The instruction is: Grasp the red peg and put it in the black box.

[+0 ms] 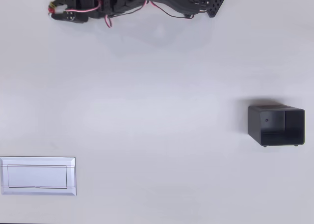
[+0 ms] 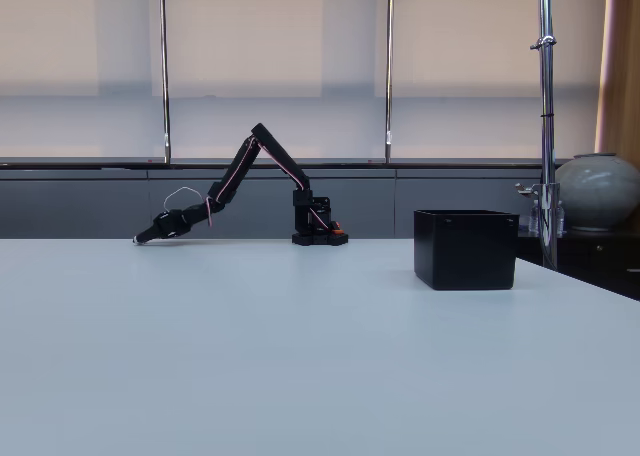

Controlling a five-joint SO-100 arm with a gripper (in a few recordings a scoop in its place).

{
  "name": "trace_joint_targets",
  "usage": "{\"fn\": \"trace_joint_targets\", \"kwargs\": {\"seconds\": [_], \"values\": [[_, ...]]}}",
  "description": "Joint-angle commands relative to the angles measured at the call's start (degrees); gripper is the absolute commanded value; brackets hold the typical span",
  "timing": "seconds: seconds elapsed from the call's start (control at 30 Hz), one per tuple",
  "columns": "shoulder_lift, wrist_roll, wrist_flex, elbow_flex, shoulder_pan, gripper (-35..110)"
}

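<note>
It looked like an office or lab meeting room given over to robot testing. A wide, plain white table (image 2: pixel 300 356) filled the floor in front of me, bare like a test bench. Beyond it, at twelve o'clock, tall windows with drawn pale blinds (image 2: pixel 275 46) ran between slim metal mullions above a long grey sill. At three o'clock a metal pole (image 2: pixel 546 116) stood upright, with a round ceramic jar (image 2: pixel 598 190) on a dark cabinet behind it.

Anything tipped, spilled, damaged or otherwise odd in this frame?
Nothing stands out. The black box stands upright on the table, the white tray lies flat, and the gripper reaches low over the table with something red, likely the red peg, at its jaws.
</note>
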Motion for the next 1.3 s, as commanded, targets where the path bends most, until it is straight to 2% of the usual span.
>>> {"fn": "trace_joint_targets", "kwargs": {"seconds": [0.0,0.33,0.53,0.7,1.03,1.27], "values": [[-15.12,-0.79,-5.01,-5.36,-1.93,0],[-45.53,-0.62,-4.75,-28.83,-17.49,0],[-56.6,3.08,0.18,-37.44,-33.4,0],[-60.29,2.11,3.08,-39.81,-48.34,0],[-56.07,0.35,1.41,-36.74,-72.69,0],[-49.31,1.49,-9.58,-37.53,-87.63,0]]}}
